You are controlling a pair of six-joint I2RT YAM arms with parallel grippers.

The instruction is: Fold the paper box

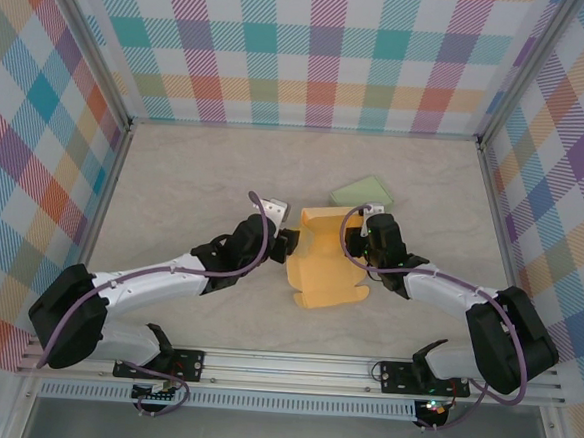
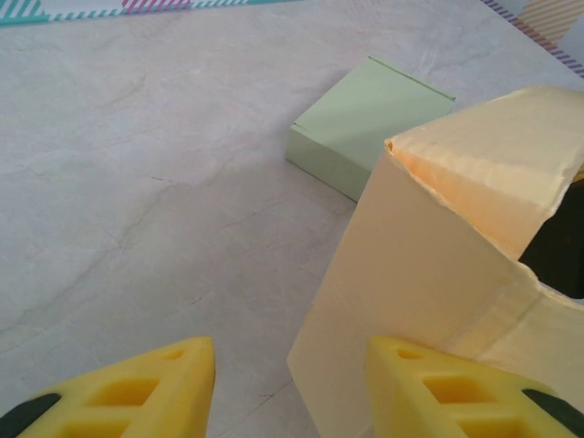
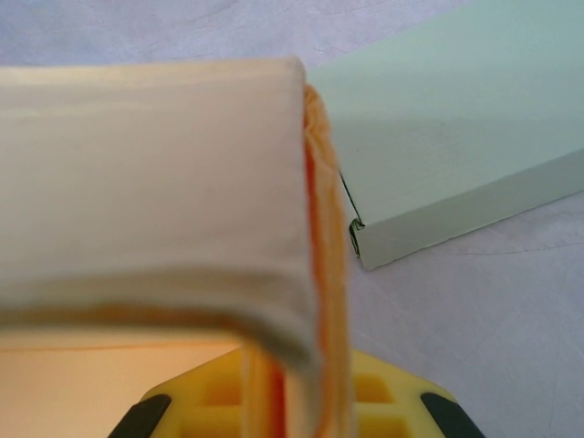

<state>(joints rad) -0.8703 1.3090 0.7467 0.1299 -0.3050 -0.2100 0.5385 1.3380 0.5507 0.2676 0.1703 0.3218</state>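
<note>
Right gripper clamps the yellow paper box
I hold the left gripper open beside its wall.

One yellow box, one green box

— What's sitting on the marbled beige tabletop?
— A half-folded orange paper box is lying at centre frame; a flat pale green box is resting just above-right of it.
</note>
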